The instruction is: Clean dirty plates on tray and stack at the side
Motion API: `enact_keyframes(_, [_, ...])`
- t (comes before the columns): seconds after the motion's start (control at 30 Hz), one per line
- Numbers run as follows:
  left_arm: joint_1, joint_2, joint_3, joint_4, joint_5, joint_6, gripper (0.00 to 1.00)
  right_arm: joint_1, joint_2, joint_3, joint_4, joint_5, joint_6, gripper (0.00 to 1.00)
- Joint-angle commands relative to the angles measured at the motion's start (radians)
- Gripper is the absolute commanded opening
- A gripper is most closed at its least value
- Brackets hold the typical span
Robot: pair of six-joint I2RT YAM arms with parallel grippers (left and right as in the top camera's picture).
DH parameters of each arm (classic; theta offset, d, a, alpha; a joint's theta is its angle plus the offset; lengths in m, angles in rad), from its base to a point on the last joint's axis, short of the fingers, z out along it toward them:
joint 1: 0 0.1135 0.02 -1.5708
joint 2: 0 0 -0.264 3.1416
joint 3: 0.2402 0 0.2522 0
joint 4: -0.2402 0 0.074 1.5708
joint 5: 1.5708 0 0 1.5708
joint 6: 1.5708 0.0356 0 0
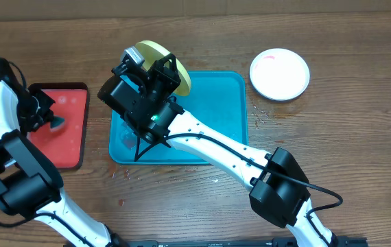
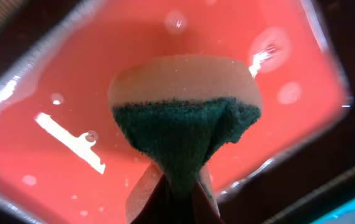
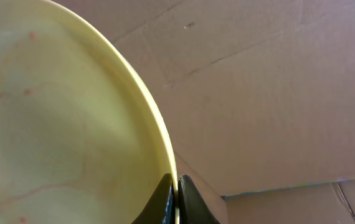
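Left arm [image 1: 72,219]: white tubular links, black joint housings, thin black cable along the casing.
Right arm [image 1: 212,144]: white links with small dark screws, black elbow block [image 1: 278,185], looping black cable [image 1: 322,191], green light [image 1: 156,118] on the black wrist.
Right gripper [image 3: 177,200]: dark tapered fingers [image 3: 192,204].

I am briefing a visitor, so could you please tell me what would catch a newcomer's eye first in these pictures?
The right gripper pinches the rim of the yellow-green plate, holding it tilted up over a far corner of the teal tray. The left gripper grips a green-and-tan sponge above the red tray, while a white plate with a faint red smear lies alone on the table beside the teal tray.
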Motion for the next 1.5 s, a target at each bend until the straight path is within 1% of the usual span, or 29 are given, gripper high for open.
enact_keyframes(0.0, [-0.006, 0.012, -0.005, 0.003, 0.012, -0.021, 0.04, 0.002, -0.04, 0.027, 0.01, 0.024, 0.0, 0.04])
enact_keyframes(0.03, [-0.006, 0.012, -0.005, 0.003, 0.012, -0.021, 0.05, 0.002, -0.04, 0.027, 0.01, 0.024, 0.0, 0.04])
enact_keyframes(0.1, [-0.006, 0.012, -0.005, 0.003, 0.012, -0.021, 0.12, 0.002, -0.04, 0.027, 0.01, 0.023, 0.0, 0.04])
enact_keyframes(0.17, [-0.006, 0.012, -0.005, 0.003, 0.012, -0.021, 0.16, 0.002, -0.04, 0.027, 0.01, 0.023, 0.0, 0.04])
enact_keyframes(0.3, [-0.006, 0.012, -0.005, 0.003, 0.013, -0.011, 0.33, 0.002, -0.04, 0.027, 0.01, -0.003, 0.0, 0.04])
enact_keyframes(0.43, [-0.004, 0.012, 0.021, -0.027, 0.013, -0.008, 0.31, 0.002, -0.04, 0.027, 0.01, -0.011, 0.0, 0.04])
enact_keyframes(0.53, [-0.004, 0.01, 0.083, -0.079, 0.024, -0.004, 0.31, 0.002, -0.04, 0.027, 0.011, -0.01, -0.012, 0.04])
enact_keyframes(0.63, [-0.004, 0.006, 0.159, -0.133, 0.031, -0.002, 0.32, 0.002, -0.04, 0.027, 0.054, -0.008, -0.105, 0.04])
enact_keyframes(0.73, [-0.004, 0.006, 0.222, -0.177, 0.031, -0.002, 0.33, 0.002, -0.04, 0.027, 0.15, 0.031, -0.208, 0.04])
enact_keyframes(0.8, [-0.005, 0.006, 0.236, -0.184, 0.031, -0.002, 0.36, 0.002, -0.04, 0.027, 0.188, 0.025, -0.201, 0.04])
enact_keyframes(0.83, [-0.006, 0.006, 0.236, -0.183, 0.031, -0.002, 0.43, 0.002, -0.04, 0.026, 0.167, -0.014, -0.17, 0.04])
enact_keyframes(0.87, [-0.006, 0.006, 0.235, -0.183, 0.031, -0.002, 0.54, 0.002, -0.04, 0.023, 0.098, -0.101, -0.134, 0.04])
enact_keyframes(0.9, [-0.007, 0.006, 0.231, -0.183, 0.03, -0.002, 0.7, 0.002, -0.039, 0.018, -0.028, -0.298, -0.12, 0.04])
enact_keyframes(0.93, [-0.007, 0.006, 0.23, -0.183, 0.03, -0.002, 0.74, -0.001, -0.039, 0.013, -0.081, -0.4, -0.126, 0.04])
enact_keyframes(0.97, [-0.007, 0.006, 0.23, -0.183, 0.03, -0.002, 0.78, -0.004, -0.039, 0.01, -0.108, -0.446, -0.126, 0.04])
enact_keyframes(1.0, [-0.007, 0.006, 0.23, -0.183, 0.03, -0.002, 0.83, -0.006, -0.039, 0.008, -0.112, -0.435, -0.117, 0.04])
enact_keyframes(1.07, [-0.007, 0.006, 0.23, -0.183, 0.03, -0.002, 0.9, -0.01, -0.041, 0.01, -0.05, -0.287, -0.071, 0.04])
enact_keyframes(1.1, [-0.007, 0.006, 0.23, -0.183, 0.03, -0.002, 0.94, -0.014, -0.044, 0.015, 0.034, -0.157, -0.038, 0.04])
enact_keyframes(1.13, [-0.007, 0.006, 0.23, -0.183, 0.031, -0.002, 0.98, -0.022, -0.05, 0.021, 0.101, -0.089, -0.025, 0.04])
enact_keyframes(1.17, [-0.007, 0.006, 0.23, -0.183, 0.031, -0.002, 1.0, -0.031, -0.055, 0.024, 0.138, -0.077, -0.016, 0.04])
enact_keyframes(1.23, [-0.007, 0.006, 0.23, -0.184, 0.031, -0.002, 1.0, -0.05, -0.066, 0.026, 0.146, -0.158, 0.006, 0.04])
enact_keyframes(1.3, [-0.007, 0.006, 0.23, -0.184, 0.031, -0.002, 1.0, -0.078, -0.071, 0.026, 0.043, -0.352, 0.01, 0.04])
enact_keyframes(1.33, [-0.007, 0.006, 0.23, -0.185, 0.031, -0.002, 1.0, -0.096, -0.071, 0.026, -0.021, -0.452, 0.039, 0.04])
enact_keyframes(1.4, [-0.007, 0.006, 0.23, -0.185, 0.031, -0.002, 1.0, -0.144, -0.07, 0.026, -0.139, -0.705, 0.134, 0.04])
enact_keyframes(1.47, [-0.007, 0.006, 0.23, -0.185, 0.031, -0.003, 1.0, -0.206, -0.07, 0.026, -0.191, -0.876, 0.278, 0.04])
